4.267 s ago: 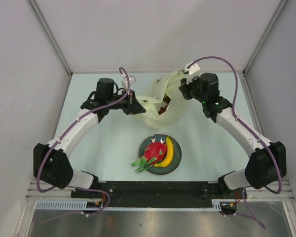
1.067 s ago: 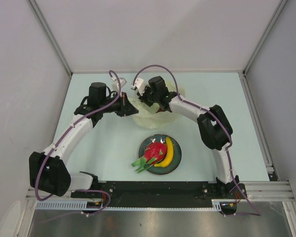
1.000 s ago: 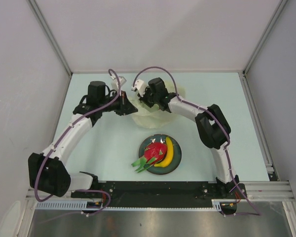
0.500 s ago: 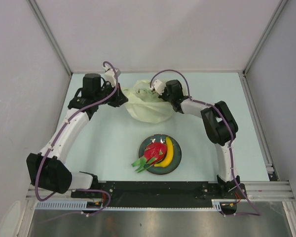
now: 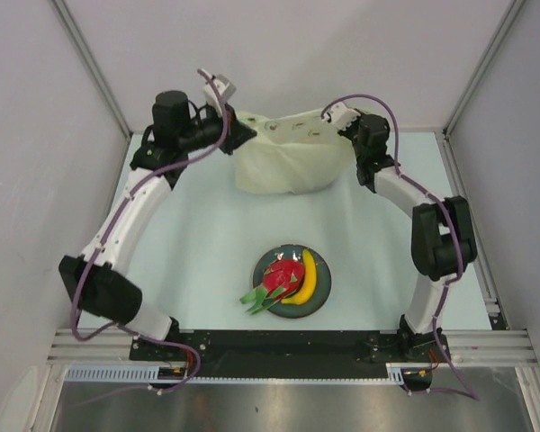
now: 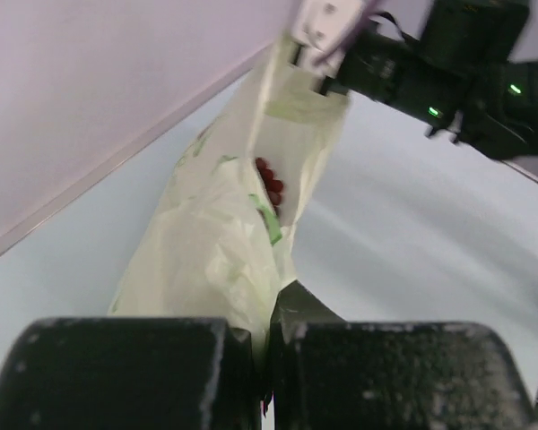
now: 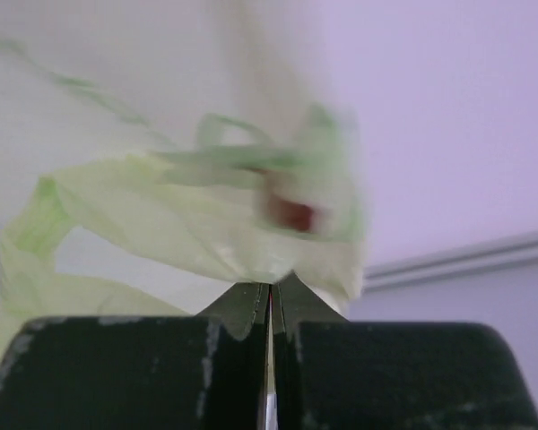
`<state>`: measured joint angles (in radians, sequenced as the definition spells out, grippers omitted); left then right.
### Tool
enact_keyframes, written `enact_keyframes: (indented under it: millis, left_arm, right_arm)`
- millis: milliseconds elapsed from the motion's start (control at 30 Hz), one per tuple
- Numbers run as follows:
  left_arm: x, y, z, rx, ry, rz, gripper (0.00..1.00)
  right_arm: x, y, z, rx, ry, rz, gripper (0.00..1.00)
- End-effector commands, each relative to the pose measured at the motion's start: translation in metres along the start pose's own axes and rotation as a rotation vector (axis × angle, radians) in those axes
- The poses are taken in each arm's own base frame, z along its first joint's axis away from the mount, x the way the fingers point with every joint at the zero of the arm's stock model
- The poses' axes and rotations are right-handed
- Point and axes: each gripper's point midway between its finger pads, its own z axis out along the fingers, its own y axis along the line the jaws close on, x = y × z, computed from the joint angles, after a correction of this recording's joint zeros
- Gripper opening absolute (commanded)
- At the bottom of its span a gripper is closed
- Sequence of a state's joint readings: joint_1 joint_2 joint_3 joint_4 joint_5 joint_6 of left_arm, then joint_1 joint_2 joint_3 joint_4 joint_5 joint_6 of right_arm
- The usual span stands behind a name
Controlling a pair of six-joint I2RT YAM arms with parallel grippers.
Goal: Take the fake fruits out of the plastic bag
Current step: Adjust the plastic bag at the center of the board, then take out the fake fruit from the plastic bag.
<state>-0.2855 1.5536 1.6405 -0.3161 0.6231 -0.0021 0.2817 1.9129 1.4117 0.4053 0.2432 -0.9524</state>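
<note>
table (image 5: 207, 234): pale blue-green top, walled in on the left, right and far sides.
plastic bag (image 5: 288, 162): crinkly, see-through, pale yellow-green; at the far middle of the table, stretched between the two grippers, one top corner in each. its body sags toward the near side. whether its underside touches the table cannot be told.
left arm (image 5: 126, 225): white and black, reaching from the near left up to the far left, wrist turned toward the bag.
right arm (image 5: 436, 243): white and black, bent along the right side, wrist at the far right of the bag.
plate (image 5: 317, 304): dark blue-green, round, near middle of the table, well apart from the bag.
left gripper (image 6: 267, 358): fingers pressed together, pinching the film at the bag's left corner.
right gripper (image 7: 269, 313): fingers pressed together, pinching the film at the bag's right corner.
banana (image 5: 306, 277): yellow, curved, lying on the right half of the plate.
dragon fruit (image 5: 281, 279): red, on the plate touching the banana's left side, green leaf tips hanging past the near left rim.
grape bunch (image 6: 271, 184): dark red, inside the bag, seen through the open mouth in the left wrist view.
</note>
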Motion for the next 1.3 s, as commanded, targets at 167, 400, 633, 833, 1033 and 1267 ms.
enact_keyframes:
  millis: [167, 400, 633, 833, 1033, 1267]
  left_arm:
    - [0.066, -0.068, -0.038, 0.165, 0.044, 0.027, 0.00]
    - [0.115, -0.090, -0.052, 0.196, 0.077, -0.216, 0.00]
    - [0.118, -0.091, -0.054, 0.181, 0.075, -0.260, 0.00]
    - [0.107, -0.088, -0.052, 0.163, 0.044, -0.258, 0.00]
    - [0.107, -0.092, -0.058, 0.163, 0.035, -0.252, 0.00]
    - [0.107, -0.094, -0.061, 0.166, 0.034, -0.238, 0.00]
  right_arm:
    - [0.033, -0.066, -0.094, -0.030, 0.078, 0.129, 0.00]
    - [-0.006, 0.059, -0.210, -0.691, -0.069, 0.301, 0.19]
    - [-0.114, 0.079, -0.256, -0.738, -0.365, 0.236, 0.15]
    - [-0.118, 0.128, -0.256, -0.821, -0.375, 0.050, 0.01]
    - [-0.090, 0.140, -0.197, -0.675, -0.281, -0.142, 0.00]
    - [-0.082, 0.145, -0.144, -0.596, -0.275, -0.263, 0.00]
